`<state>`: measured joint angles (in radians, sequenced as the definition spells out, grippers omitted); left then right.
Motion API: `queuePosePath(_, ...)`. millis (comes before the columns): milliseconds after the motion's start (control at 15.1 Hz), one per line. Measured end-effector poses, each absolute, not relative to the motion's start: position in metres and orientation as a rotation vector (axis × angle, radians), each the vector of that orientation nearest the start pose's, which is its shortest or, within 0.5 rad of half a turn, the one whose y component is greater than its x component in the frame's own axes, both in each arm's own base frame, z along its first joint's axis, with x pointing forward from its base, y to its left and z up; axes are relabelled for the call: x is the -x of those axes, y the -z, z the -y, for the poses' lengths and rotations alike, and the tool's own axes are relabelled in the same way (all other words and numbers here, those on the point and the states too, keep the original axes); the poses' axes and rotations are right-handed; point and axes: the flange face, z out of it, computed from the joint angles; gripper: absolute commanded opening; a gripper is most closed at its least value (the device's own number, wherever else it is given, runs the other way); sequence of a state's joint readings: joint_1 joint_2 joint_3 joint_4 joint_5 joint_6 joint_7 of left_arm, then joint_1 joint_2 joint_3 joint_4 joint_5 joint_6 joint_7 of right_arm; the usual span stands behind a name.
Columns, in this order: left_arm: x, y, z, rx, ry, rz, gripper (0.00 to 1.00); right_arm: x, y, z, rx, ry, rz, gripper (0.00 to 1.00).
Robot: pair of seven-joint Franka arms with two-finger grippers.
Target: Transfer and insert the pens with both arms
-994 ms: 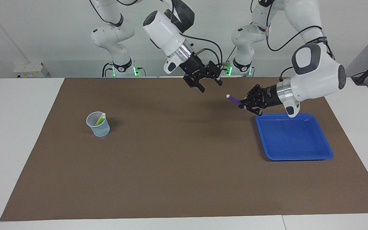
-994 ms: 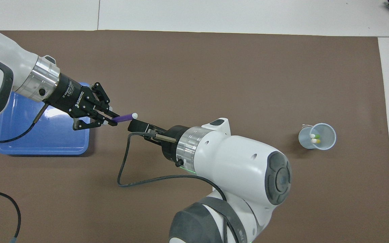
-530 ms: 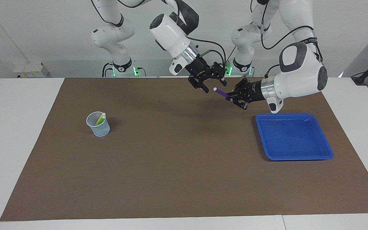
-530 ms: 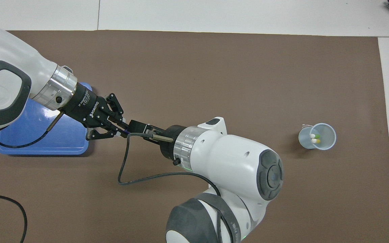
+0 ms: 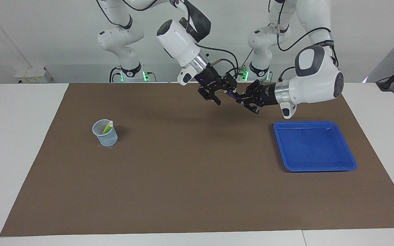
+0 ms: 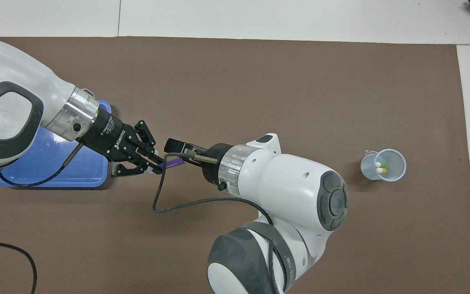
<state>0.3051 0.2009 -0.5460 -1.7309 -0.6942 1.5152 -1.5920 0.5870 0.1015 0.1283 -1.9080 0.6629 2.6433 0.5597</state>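
Well apart from the blue tray [image 5: 315,166], toward the right arm's end of the desk [image 5: 19,143], a pale plastic cup [image 5: 105,136] stands on the brown mat [image 5: 190,177]. The green pen [image 6: 382,165] and yellow pen [image 6: 380,170] lean inside it, pale ends up. Closer to the tray and raised over the mat, the right end effector [image 5: 225,95] has its fingers spread, unclenched, to either side of the free end of the purple pen [image 6: 171,164]. Whether they touch it cannot be made out. The pen lies nearly level in the air between the two arms, over bare mat near the tray and outside its rim. Its other end is clamped in the left end effector [image 5: 243,100], which hangs over the mat just beside the tray's corner nearest the robots. The tray itself holds nothing. This looks like the handover of the last pen. The pen is probably light, stiff and smooth, so it could pivot or slip if pinched near its tip. The receiving fingers would do best to close squarely across the barrel, on the exposed length clear of the holding fingers. The left grip should let go only once that hold is firm.
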Motion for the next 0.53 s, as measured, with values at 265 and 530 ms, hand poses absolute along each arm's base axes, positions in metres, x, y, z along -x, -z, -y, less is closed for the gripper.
queuePosePath(265,-0.5425,-0.4784,0.1881,2.253,-1.398,1.994,0.00,-0.4833,-0.5116,-0.4021,2.341,0.229,-0.387,0.84)
queuePosePath(530,-0.5422,-0.4788,0.1888,2.251,-1.408,1.996,0.00,-0.4826,-0.5106,-0.4026,2.345,0.220,-0.384,0.84)
